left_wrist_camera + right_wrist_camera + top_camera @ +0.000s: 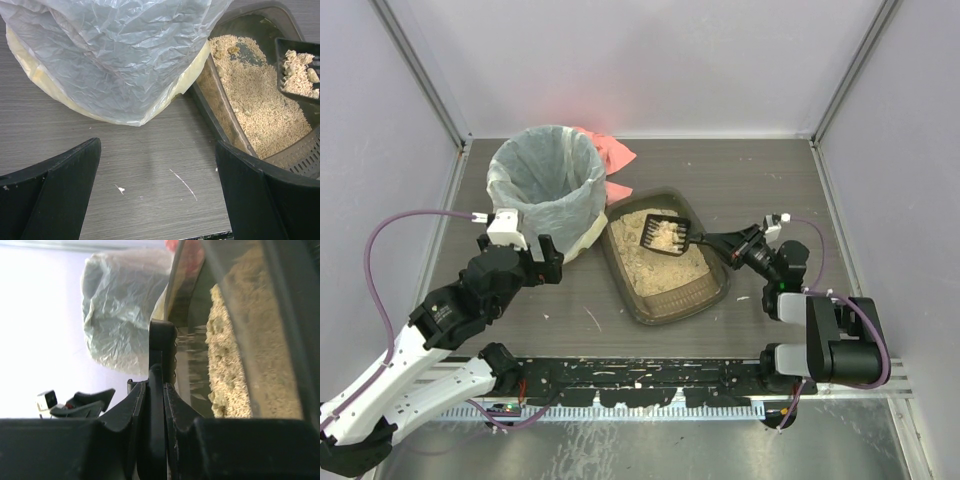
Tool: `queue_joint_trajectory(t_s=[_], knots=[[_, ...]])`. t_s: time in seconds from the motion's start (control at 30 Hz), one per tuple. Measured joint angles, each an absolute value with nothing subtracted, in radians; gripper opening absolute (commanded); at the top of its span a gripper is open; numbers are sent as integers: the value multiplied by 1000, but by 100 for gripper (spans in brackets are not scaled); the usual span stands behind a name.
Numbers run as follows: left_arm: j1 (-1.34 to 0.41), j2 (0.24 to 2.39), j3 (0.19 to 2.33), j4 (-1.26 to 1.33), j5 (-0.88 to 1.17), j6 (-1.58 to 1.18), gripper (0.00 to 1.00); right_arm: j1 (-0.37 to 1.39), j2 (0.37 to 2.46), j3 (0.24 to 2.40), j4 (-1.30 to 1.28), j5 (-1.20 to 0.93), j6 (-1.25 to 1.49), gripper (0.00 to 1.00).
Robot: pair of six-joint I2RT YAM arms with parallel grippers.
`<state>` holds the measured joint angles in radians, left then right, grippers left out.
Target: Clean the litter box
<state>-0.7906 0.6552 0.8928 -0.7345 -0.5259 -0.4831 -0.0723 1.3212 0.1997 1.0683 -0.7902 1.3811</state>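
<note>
Grey wood-grain surface (pixel 740 180) ran under everything. Nearest, the left fingers (pixel 517 252) gaped wide on nothing, just short of the bin (pixel 575 210). The right fingers (pixel 725 242) pinched the handle of the scoop (pixel 665 235), its litter load held over the litter box (pixel 660 312), which sat mid-surface just beside the bin. A pink cloth (pixel 615 150) lay behind.
</note>
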Motion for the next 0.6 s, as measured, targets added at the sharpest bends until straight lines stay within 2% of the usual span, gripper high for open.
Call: queue_joint_trajectory(t_s=[0.6], knots=[[-791,655,888,-729,-526,-485,98,-10,1278,242,988,-781,1324,0]])
